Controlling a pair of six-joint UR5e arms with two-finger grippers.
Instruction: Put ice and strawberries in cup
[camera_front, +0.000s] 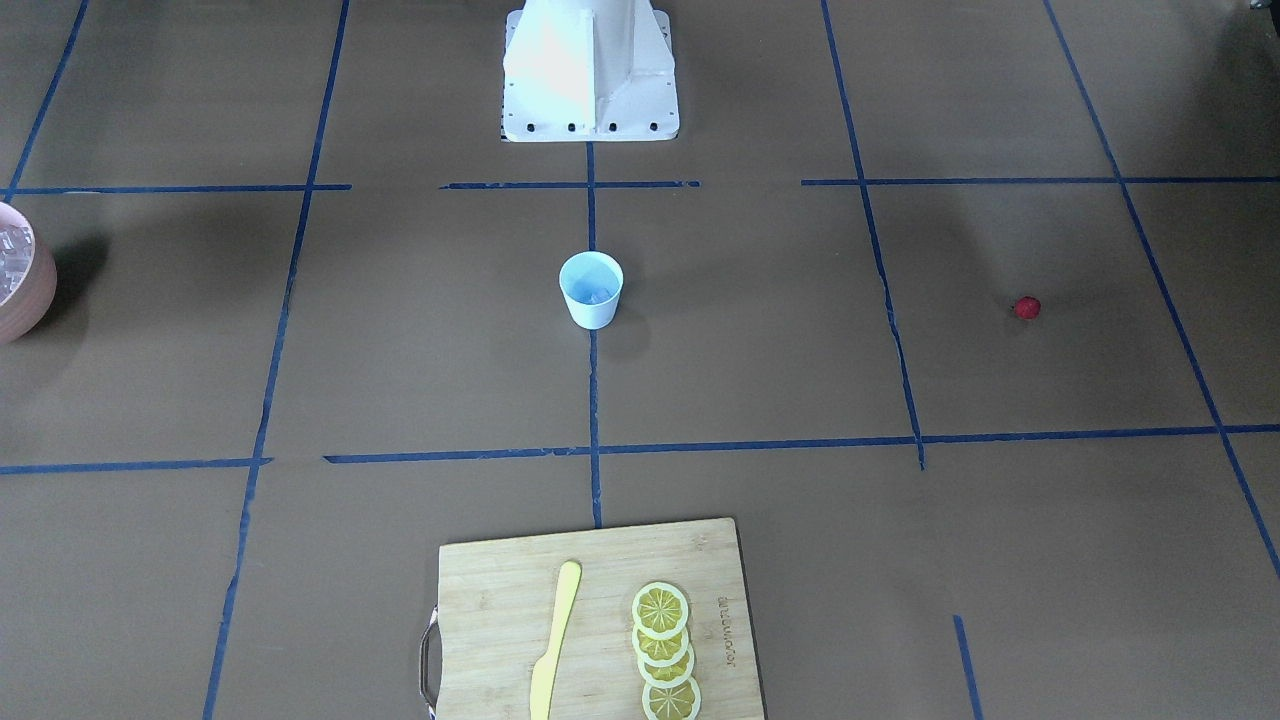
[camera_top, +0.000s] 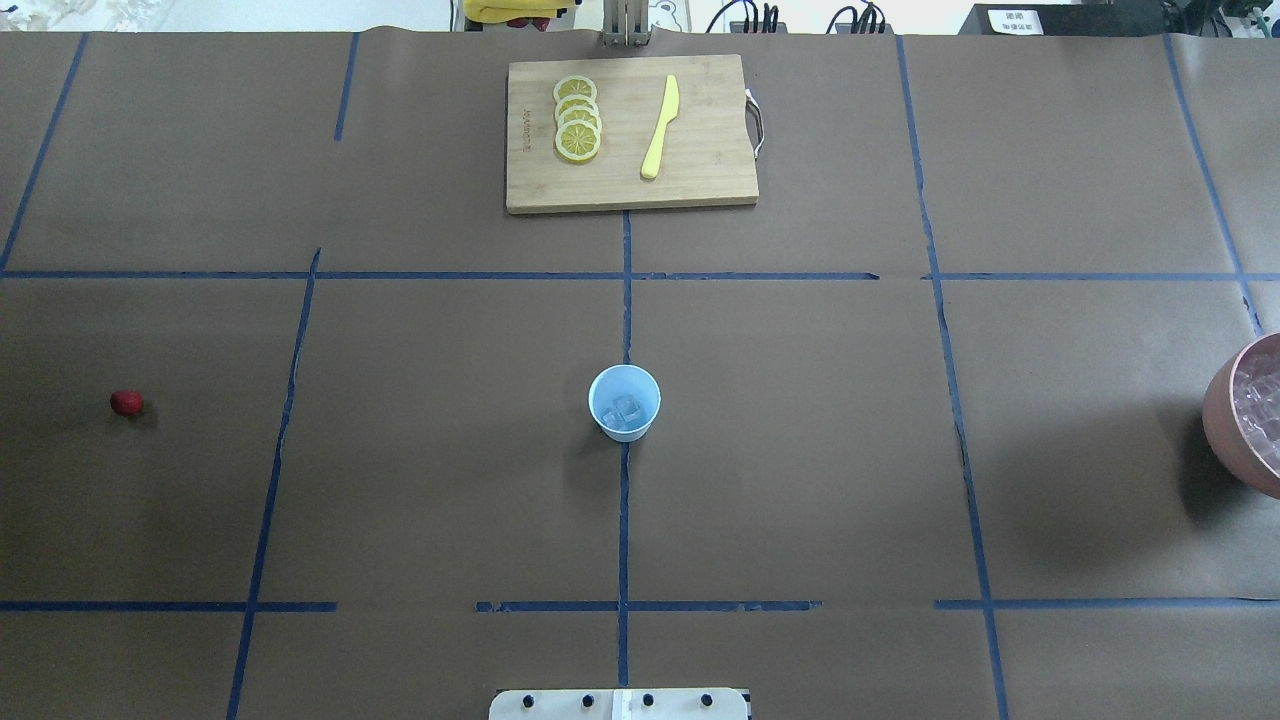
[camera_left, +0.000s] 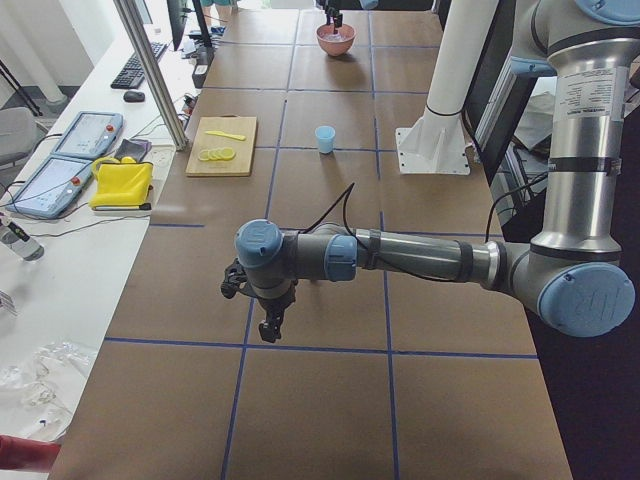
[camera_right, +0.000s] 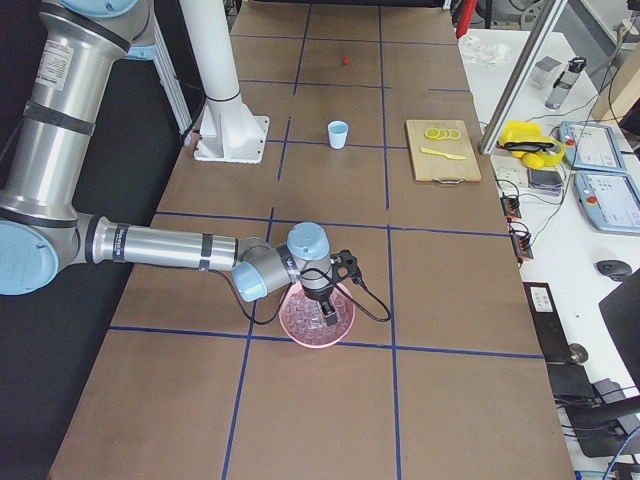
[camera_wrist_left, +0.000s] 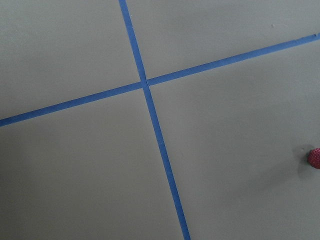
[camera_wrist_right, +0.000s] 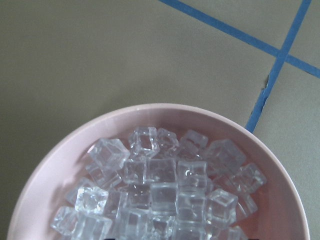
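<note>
Many ice cubes (camera_wrist_right: 165, 185) (in pink bowl (camera_wrist_right: 55, 170)) directly below right end effector (camera_right: 326, 316).

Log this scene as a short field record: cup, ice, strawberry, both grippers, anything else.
cup: upright, centre
ice: some in cup, most piled in bowl
strawberry: lying loose on the robot's left, outside cup
left gripper: near strawberry; open or shut unclear
right gripper: over bowl; open or shut unclear
board: holds lemon slices and knife
</note>
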